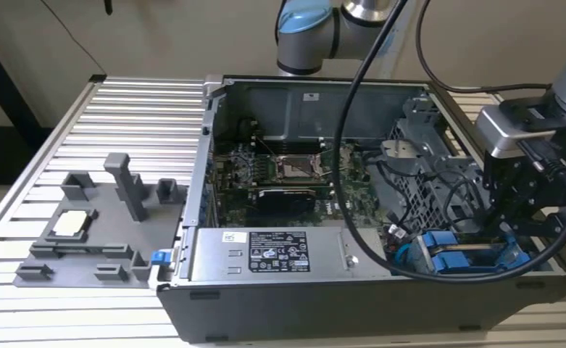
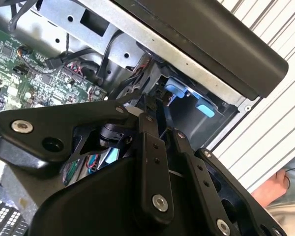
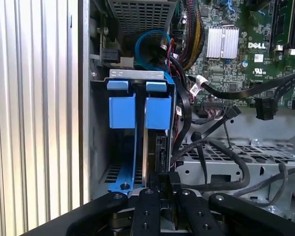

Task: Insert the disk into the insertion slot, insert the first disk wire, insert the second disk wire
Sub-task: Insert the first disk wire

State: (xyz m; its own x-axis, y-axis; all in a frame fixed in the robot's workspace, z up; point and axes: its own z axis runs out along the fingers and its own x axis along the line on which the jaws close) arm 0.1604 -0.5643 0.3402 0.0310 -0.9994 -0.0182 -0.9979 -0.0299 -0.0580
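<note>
Starting at the exterior view's left, a grey plastic fixture tray (image 1: 89, 232) lies on the ribbed aluminium table (image 1: 138, 109), with the open black computer case (image 1: 360, 312) next to it. Towards the case's right corner, the blue-framed silver disk (image 1: 467, 257) sits in the grey sheet-metal insertion slot (image 3: 99, 147). There the black gripper (image 3: 166, 178) has its fingers nearly closed on the edge of the disk.

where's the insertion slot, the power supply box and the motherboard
insertion slot (image 3: 136, 74): first wrist view, grey top edge
power supply box (image 1: 217, 261): exterior view, silver face
motherboard (image 1: 293, 169): exterior view, processor socket
</note>
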